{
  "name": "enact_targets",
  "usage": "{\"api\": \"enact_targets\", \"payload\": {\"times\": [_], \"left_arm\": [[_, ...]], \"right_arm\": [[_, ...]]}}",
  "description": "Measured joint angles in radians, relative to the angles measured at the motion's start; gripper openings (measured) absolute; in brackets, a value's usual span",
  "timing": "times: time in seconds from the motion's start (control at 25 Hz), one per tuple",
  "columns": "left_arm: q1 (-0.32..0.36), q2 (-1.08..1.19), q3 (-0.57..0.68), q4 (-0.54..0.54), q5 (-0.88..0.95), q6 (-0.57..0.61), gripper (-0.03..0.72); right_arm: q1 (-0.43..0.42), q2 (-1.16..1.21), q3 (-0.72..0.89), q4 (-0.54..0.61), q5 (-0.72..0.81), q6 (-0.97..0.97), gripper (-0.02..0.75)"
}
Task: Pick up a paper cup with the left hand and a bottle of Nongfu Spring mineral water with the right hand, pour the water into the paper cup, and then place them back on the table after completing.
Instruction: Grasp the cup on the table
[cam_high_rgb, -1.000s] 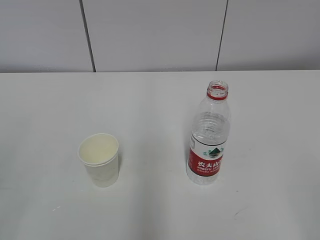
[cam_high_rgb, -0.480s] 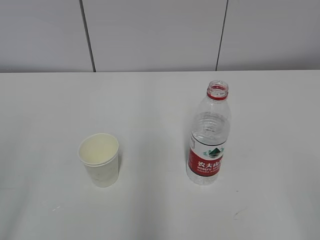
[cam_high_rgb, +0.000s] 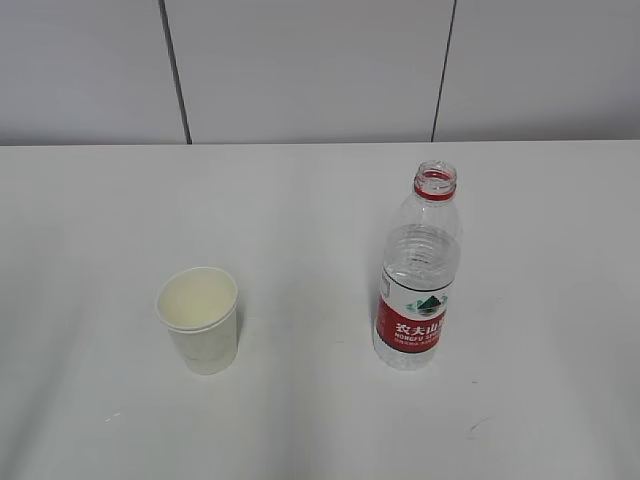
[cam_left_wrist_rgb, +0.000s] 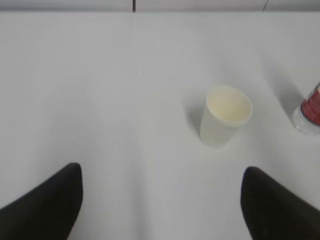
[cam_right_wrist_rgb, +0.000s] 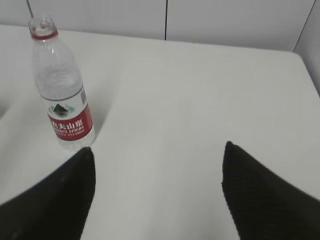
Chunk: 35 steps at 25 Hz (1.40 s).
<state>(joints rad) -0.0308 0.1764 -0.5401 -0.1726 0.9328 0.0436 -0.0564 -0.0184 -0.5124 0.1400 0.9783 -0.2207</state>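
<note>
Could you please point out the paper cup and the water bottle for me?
paper cup (cam_high_rgb: 203, 340), exterior view, on its outer side wall.
water bottle (cam_high_rgb: 411, 322), exterior view, on its red label.

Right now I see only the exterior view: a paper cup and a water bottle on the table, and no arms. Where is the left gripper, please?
Observer: The left gripper is open, above bare table. The paper cup stands ahead of it, a little toward its right finger.
Operator: And the right gripper?
Observer: The right gripper is open too. The bottle stands ahead on its left, above the left finger in the right wrist view, not between the fingers.
Operator: Does either gripper touch something?
Observer: No. In both wrist views the fingers are apart from the cup and the bottle, and both objects stand upright on the table.
</note>
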Motion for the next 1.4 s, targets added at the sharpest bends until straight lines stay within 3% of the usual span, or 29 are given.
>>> {"api": "enact_targets", "payload": {"times": [0.32, 0.72, 1.08, 1.4], "left_arm": [[0.0, 0.0, 0.021, -0.005, -0.316, 0.126, 0.586], [0.0, 0.0, 0.179, -0.014, -0.529, 0.138, 0.576], [0.0, 0.0, 0.201, -0.02, -0.653, 0.14, 0.573], [0.0, 0.058, 0.238, -0.023, -0.723, 0.141, 0.572]], "right_arm": [[0.0, 0.083, 0.0, 0.0, -0.148, -0.03, 0.586], [0.0, 0.102, 0.155, 0.011, -0.472, -0.05, 0.586], [0.0, 0.12, 0.28, 0.03, -0.695, -0.053, 0.586], [0.0, 0.238, 0.295, 0.034, -0.79, -0.056, 0.586]]}}
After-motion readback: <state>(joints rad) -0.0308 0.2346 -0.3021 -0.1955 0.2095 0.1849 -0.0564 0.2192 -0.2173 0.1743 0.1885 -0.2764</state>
